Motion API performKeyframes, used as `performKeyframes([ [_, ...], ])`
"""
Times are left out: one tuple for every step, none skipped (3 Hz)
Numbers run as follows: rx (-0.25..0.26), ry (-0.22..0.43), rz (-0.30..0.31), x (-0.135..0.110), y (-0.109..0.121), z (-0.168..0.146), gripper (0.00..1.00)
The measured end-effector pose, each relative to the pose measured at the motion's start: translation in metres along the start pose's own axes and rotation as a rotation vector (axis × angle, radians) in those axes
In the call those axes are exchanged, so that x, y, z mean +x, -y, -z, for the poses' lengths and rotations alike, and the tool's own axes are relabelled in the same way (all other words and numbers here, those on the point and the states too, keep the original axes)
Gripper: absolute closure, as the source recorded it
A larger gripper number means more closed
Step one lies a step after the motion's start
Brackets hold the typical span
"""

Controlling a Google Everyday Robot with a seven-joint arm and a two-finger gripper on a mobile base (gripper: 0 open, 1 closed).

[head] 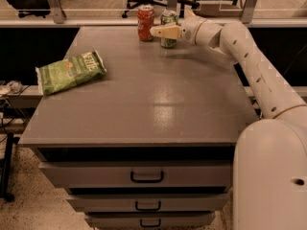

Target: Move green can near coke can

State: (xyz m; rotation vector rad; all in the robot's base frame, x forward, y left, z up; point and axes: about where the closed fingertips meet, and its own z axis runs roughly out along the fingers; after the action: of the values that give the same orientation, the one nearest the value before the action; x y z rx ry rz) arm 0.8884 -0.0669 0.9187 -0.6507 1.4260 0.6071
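Observation:
The green can (169,39) stands upright at the far edge of the grey table (144,104), just right of the coke can (145,23), with a small gap between them. My gripper (158,30) reaches in from the right. One cream finger (163,31) lies across the front of the green can and the other finger's tip shows to the right of it. The jaws are open around the can, whose base rests on the table. The fingertip reaches almost to the coke can.
A flat green chip bag (69,72) lies near the table's left edge. My white arm (249,56) runs along the right side of the table. Drawers (146,176) are below the front edge. Chairs and desk legs stand behind the table.

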Motion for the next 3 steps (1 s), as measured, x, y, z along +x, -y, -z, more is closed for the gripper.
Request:
performKeyframes([
  [-0.007, -0.009, 0.037, -0.016, -0.004, 0.026, 0.00],
  [-0.028, -0.045, 0.093, -0.037, -0.014, 0.061, 0.00],
  [-0.078, -0.113, 0.165, -0.057, -0.031, 0.097, 0.00],
])
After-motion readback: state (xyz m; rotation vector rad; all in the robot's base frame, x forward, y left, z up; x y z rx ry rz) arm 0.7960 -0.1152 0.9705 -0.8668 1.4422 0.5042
